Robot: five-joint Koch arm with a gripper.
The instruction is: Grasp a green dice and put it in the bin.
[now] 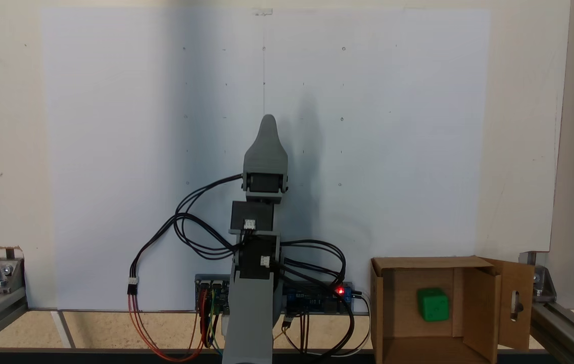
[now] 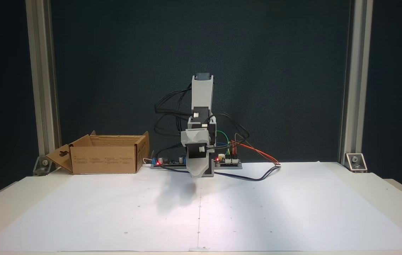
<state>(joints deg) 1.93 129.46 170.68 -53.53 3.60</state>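
Observation:
The green dice [image 1: 433, 304] lies on the floor of the bin [image 1: 479, 308], a brown cardboard box with open flaps, one of them with a slot cutout. From the front, the bin [image 2: 103, 158] stands at the back left of the table and its walls hide the dice. The arm is folded over its base at the middle of the table's back edge, well apart from the bin. My gripper [image 1: 268, 121] points out over the white sheet, and from the front the gripper [image 2: 195, 175] points nearly level toward the camera. It shows as a single grey wedge with one jaw behind the other, and nothing is visible in it.
A white paper sheet [image 2: 257, 209] covers the table in front of the arm. Controller boards [image 2: 227, 161] and loose cables lie at the arm's base. Aluminium frame posts [image 2: 349, 85] stand at both back corners.

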